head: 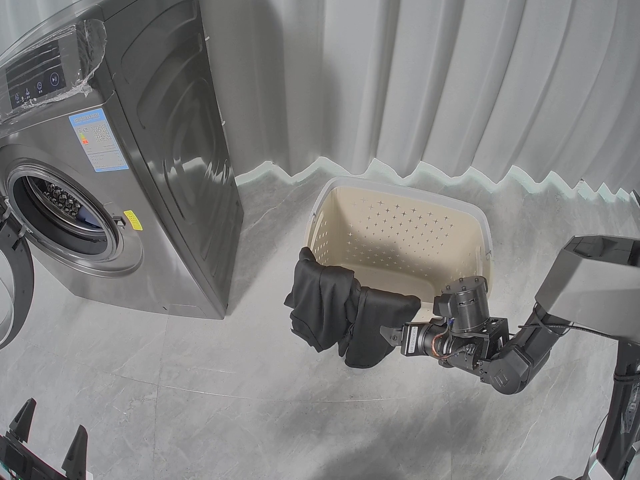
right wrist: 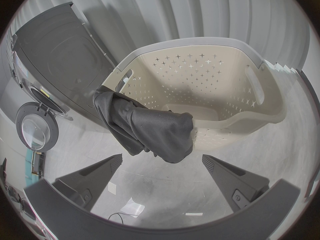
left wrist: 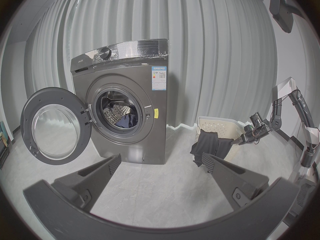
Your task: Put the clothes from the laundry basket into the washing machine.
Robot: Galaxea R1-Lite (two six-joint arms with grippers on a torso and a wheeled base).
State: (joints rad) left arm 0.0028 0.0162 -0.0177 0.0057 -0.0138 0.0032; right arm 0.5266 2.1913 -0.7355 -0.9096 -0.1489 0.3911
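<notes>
The fingers of the right gripper [right wrist: 161, 156] are spread wide and nothing is held between them. A dark garment [right wrist: 146, 127] is seen just ahead of their tips, draped over the near rim of the laundry basket [right wrist: 226, 84]. The fingers of the left gripper [left wrist: 160, 155] are also wide apart and empty. The washing machine [left wrist: 156, 134], its door [left wrist: 50, 127] swung open, is placed well beyond them.

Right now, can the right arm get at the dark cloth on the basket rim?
Probably yes: the cloth hangs over the basket rim just ahead of the open right fingers, with nothing between them.
</notes>
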